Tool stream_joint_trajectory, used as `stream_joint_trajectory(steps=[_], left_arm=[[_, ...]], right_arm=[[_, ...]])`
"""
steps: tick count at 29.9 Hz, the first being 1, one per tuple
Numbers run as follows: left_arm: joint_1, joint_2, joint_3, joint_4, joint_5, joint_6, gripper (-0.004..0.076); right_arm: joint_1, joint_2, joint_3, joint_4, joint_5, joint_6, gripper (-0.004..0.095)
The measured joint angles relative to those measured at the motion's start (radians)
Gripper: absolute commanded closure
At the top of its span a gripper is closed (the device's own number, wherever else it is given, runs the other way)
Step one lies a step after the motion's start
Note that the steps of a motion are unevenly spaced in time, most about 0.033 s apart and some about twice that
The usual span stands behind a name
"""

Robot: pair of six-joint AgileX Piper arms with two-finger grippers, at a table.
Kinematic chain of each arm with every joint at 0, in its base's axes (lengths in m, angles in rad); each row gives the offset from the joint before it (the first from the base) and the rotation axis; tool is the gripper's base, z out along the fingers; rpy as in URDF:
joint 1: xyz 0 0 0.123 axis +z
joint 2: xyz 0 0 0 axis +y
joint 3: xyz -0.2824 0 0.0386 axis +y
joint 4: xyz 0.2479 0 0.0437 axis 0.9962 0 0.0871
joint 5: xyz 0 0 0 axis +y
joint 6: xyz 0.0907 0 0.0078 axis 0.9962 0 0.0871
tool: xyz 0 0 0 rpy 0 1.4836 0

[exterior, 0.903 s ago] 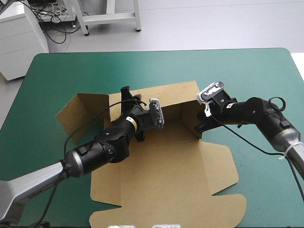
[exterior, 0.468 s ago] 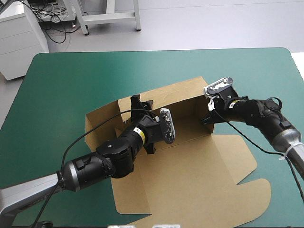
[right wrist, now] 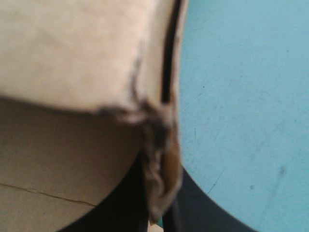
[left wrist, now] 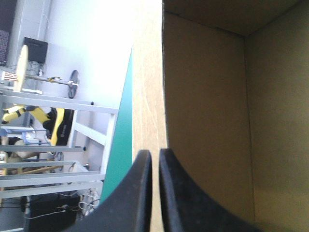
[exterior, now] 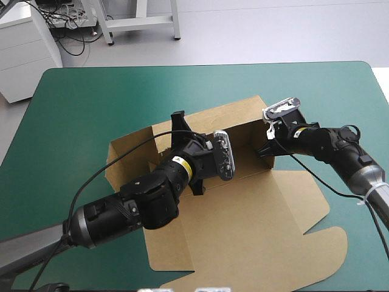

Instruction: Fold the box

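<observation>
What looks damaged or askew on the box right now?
On the box, the wall edge pinched in the right gripper looks frayed and crumpled. The box also lies skewed on the table.

Brown box [exterior: 255, 225], teal-green table cover [exterior: 91, 97]

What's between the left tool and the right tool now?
Only the raised back wall of the box, nothing else, from left tool to right tool; the high view shows it.

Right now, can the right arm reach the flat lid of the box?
Probably yes. The right gripper is shut on the box's side wall, but the lid lies bare right beside it, so letting go should free the way.
</observation>
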Motion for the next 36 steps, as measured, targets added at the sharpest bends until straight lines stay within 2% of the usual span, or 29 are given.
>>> stream_joint_trajectory(steps=[6,11,18,22,28,31,36], left_arm=[[0.13,0.0,-0.153,-0.333,0.055,0.226,0.0729],[0.328,0.0,-0.262,-0.601,0.1,0.367,0.073],[0.635,-0.014,-0.292,-0.837,0.197,0.408,0.073],[0.805,-0.052,-0.288,-0.939,0.207,0.41,0.073],[0.966,-0.137,-0.278,-0.984,0.227,0.41,0.073],[1.02,-0.162,-0.277,-0.977,0.249,0.41,0.073],[1.096,-0.194,-0.234,-0.977,0.215,0.407,0.073]], right_arm=[[0.0,0.0,0.0,-0.001,-0.002,0.001,0.093],[0.0,0.0,0.0,-0.001,-0.003,0.004,0.0931],[0.0,0.0,0.0,-0.001,-0.005,0.004,0.0931],[0.0,0.0,-0.002,-0.004,0.012,0.014,0.0931],[0.0,0.0,-0.06,-0.019,0.11,0.044,0.0931],[0.0,0.0,-0.117,-0.045,0.195,0.095,0.0931],[0.0,0.0,-0.222,-0.124,0.345,0.205,0.0931]])
